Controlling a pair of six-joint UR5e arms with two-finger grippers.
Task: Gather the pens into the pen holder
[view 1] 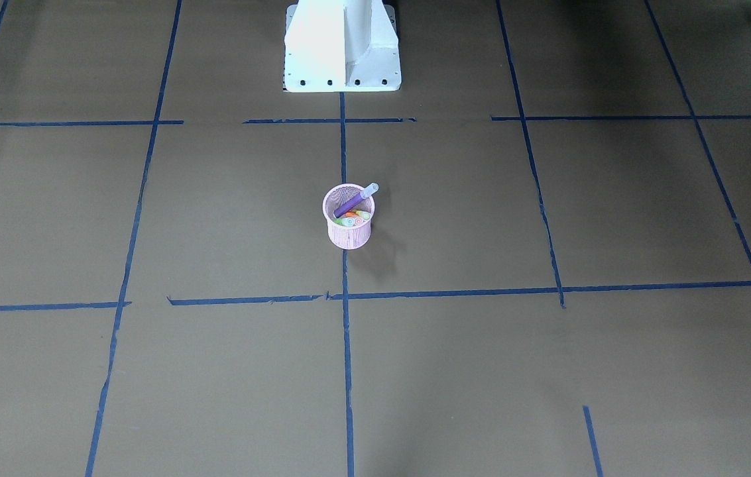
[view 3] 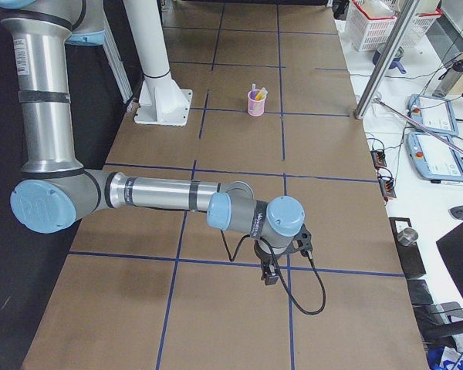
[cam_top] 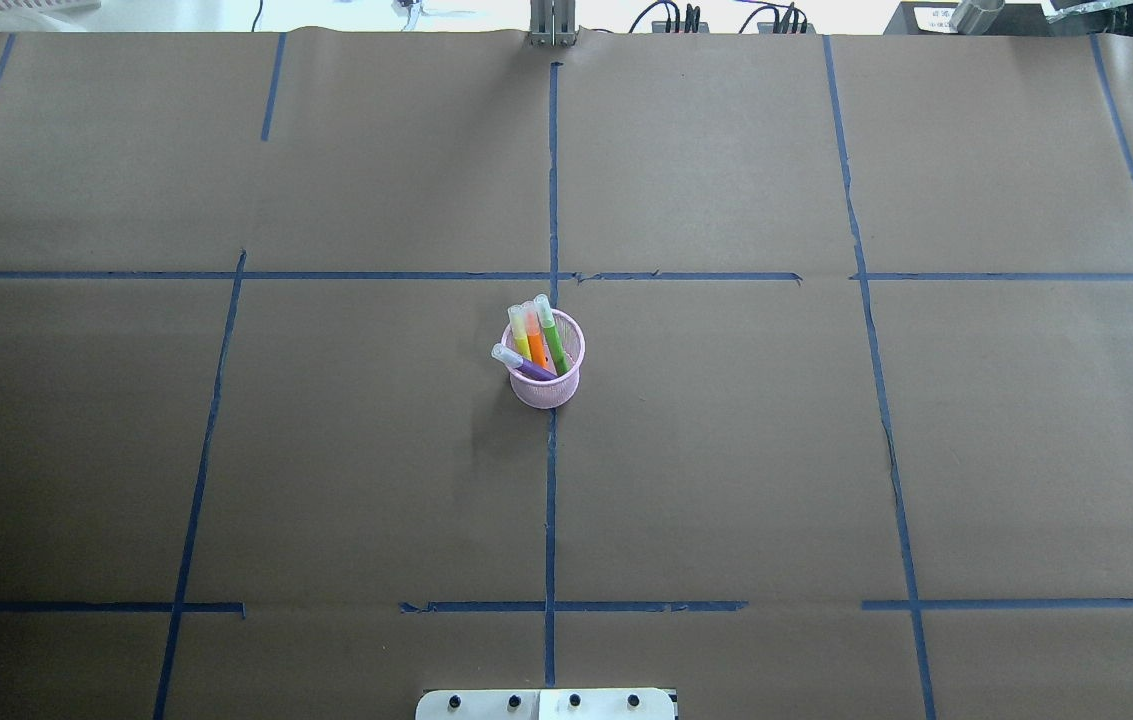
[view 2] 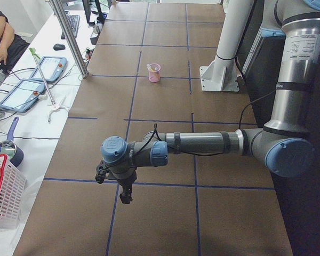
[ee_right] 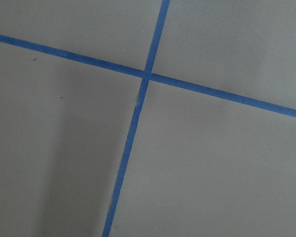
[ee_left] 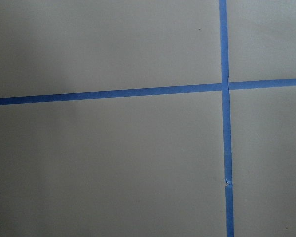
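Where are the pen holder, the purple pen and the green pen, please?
pen holder (cam_top: 544, 392): overhead exterior view, on its outer mesh wall.
purple pen (cam_top: 526, 366): overhead exterior view, on its purple barrel.
green pen (cam_top: 553, 340): overhead exterior view, on its green barrel.

We see a pink wire-mesh pen holder (cam_top: 548, 392), a purple pen (cam_top: 529, 368), an orange pen (cam_top: 536, 348), a yellow pen (cam_top: 521, 342) and a green pen (cam_top: 552, 340), all pale-capped, a brown surface (cam_top: 726, 450) crossed by a blue tape grid (cam_top: 550, 500), and a white robot base (view 1: 342, 46)

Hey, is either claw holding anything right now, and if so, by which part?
Nothing visible is held. The pens stand in the pen holder, while the left claw and right claw hang over the table, far from it.
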